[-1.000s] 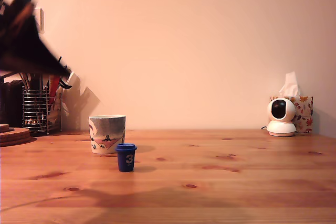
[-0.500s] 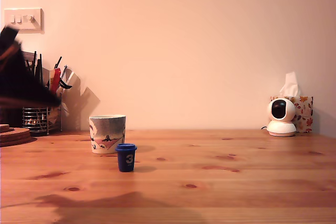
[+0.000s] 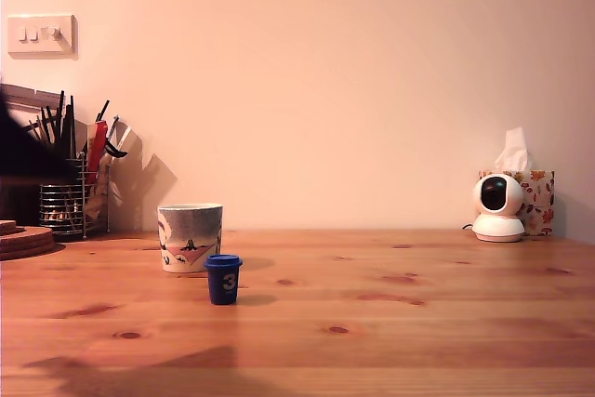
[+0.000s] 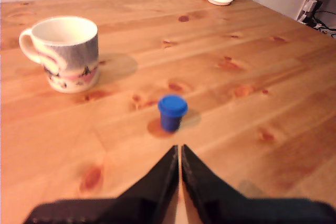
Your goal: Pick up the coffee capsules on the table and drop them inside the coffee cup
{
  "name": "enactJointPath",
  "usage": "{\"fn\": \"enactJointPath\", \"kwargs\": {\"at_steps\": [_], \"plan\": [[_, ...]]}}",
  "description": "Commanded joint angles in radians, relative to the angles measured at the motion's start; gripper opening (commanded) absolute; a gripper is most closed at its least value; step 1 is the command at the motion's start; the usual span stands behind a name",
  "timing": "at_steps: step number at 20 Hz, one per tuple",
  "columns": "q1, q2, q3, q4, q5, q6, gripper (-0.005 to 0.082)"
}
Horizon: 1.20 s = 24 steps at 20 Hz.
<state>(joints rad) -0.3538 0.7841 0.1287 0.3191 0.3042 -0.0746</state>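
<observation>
A blue coffee capsule point(image 3: 223, 278) stands upright on the pine table point(image 3: 418, 323), just in front of the coffee cup point(image 3: 190, 237). The cup is pale with a pink, red and black pattern. In the wrist view the capsule point(image 4: 172, 113) sits a short way beyond my gripper point(image 4: 179, 148). The black fingers are pressed together with nothing between them. The cup point(image 4: 65, 51) is further off to one side, its white inside showing empty. On the exterior view's left edge only a dark blur of my arm point(image 3: 23, 151) shows.
A wire utensil holder point(image 3: 70, 194) and a round wooden board point(image 3: 23, 239) stand at the exterior view's back left. At the back right are a white camera point(image 3: 497, 208) and a tissue box point(image 3: 536, 200). A wall socket with cables point(image 4: 315, 6) lies past the table's edge.
The dark arm shape has dropped lower and slid toward the exterior view's left edge. Its shadow on the table has shrunk leftward. Cup and capsule have not moved.
</observation>
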Motion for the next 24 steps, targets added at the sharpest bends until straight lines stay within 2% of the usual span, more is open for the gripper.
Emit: {"fn": "enactJointPath", "kwargs": {"at_steps": [1, 8, 9, 11, 12, 13, 14, 19, 24], "plan": [[-0.003, -0.023, -0.032, 0.008, -0.003, 0.004, -0.0023], [-0.003, -0.046, -0.038, -0.057, 0.002, 0.008, -0.0007], [-0.003, -0.046, -0.038, -0.058, 0.004, 0.018, 0.0055], [-0.003, -0.046, -0.038, -0.057, 0.047, 0.087, 0.0313], [-0.004, -0.044, -0.038, -0.058, 0.047, 0.084, 0.0463], [-0.004, -0.043, -0.038, -0.058, 0.045, 0.084, 0.0563], [-0.004, -0.043, -0.038, -0.058, 0.043, 0.093, 0.0591], [-0.005, -0.032, -0.038, -0.055, 0.043, 0.126, 0.0589], [-0.005, 0.016, -0.038, -0.002, 0.042, 0.129, 0.0589]]}}
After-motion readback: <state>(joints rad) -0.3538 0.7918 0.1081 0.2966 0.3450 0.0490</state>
